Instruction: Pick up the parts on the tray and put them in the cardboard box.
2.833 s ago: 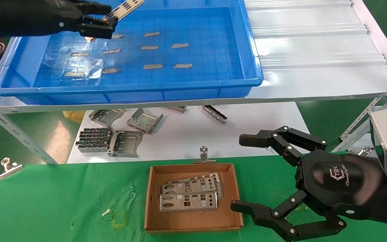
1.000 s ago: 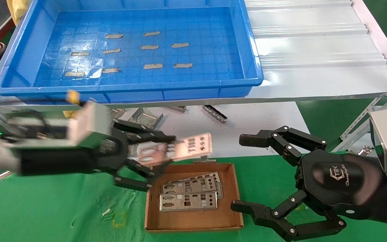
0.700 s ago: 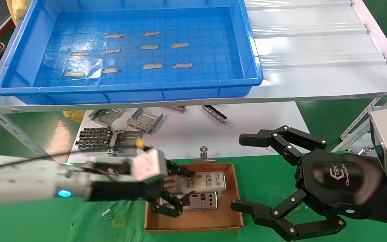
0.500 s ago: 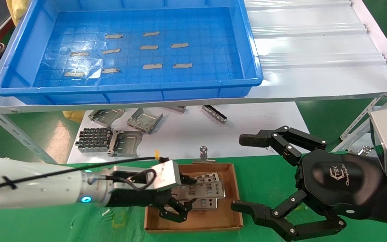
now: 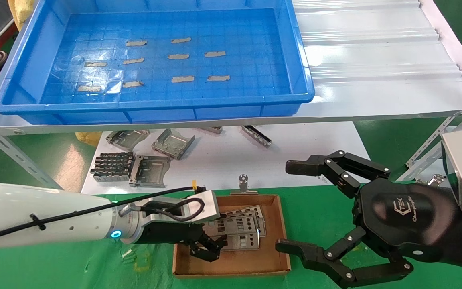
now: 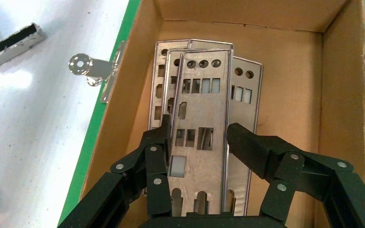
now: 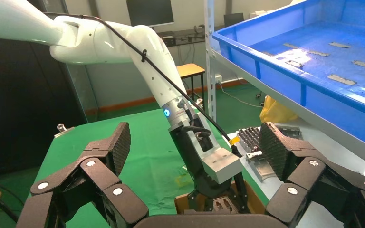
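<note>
The blue tray (image 5: 155, 106) on the upper shelf shows only beige tape strips on its floor. Down on the green cloth sits the cardboard box (image 5: 231, 269), its wall (image 6: 342, 95) close in the left wrist view. My left gripper (image 5: 215, 241) is low inside the box, shut on one part (image 6: 202, 104) by its long edges. That part (image 5: 237, 222) rests slightly tilted over several other parts (image 6: 244, 95) stacked flat in the box. My right gripper (image 5: 289, 205) hangs open and holds nothing, to the right of the box.
Bulky grey metal brackets (image 5: 134, 168) lie on the white sheet behind the box. A binder clip (image 5: 244, 184) sits at the box's far edge, another (image 5: 8, 200) at the cloth's left. A white corrugated sheet (image 5: 375, 60) lies right of the tray.
My left gripper has carried the part from the tray down into the box, then lowered it onto the stack. The right arm has not moved.
</note>
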Action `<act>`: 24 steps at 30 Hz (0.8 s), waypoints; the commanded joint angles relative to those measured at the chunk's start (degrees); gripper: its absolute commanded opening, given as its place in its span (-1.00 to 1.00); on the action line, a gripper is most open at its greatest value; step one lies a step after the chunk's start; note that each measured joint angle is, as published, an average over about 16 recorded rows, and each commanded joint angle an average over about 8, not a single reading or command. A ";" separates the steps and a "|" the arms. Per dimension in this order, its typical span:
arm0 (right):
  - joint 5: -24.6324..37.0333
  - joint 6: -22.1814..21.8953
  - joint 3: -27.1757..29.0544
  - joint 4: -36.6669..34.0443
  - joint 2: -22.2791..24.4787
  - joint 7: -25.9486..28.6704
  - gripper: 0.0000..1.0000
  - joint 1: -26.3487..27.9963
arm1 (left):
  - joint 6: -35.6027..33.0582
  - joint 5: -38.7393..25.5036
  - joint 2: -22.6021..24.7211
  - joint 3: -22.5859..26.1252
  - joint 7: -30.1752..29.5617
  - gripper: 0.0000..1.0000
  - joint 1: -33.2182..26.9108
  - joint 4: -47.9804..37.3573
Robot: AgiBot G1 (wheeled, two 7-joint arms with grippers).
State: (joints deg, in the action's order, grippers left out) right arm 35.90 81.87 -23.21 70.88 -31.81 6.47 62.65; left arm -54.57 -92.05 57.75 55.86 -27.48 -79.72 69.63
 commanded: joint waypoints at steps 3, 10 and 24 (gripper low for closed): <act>0.00 0.00 0.00 0.00 0.00 0.00 1.00 0.00 | 0.46 -1.20 0.09 0.29 -2.03 1.00 -0.08 0.63; 0.00 0.00 0.00 0.00 0.00 0.00 1.00 0.00 | 0.86 -1.89 0.06 0.36 -3.64 1.00 -0.06 1.16; 0.00 0.00 0.00 0.00 0.00 0.00 1.00 0.00 | -2.79 9.72 -5.07 -4.03 0.45 1.00 0.98 4.57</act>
State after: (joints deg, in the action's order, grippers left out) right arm 35.90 81.86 -23.21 70.88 -31.81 6.47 62.65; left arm -58.09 -80.99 52.79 51.56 -26.89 -78.25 73.56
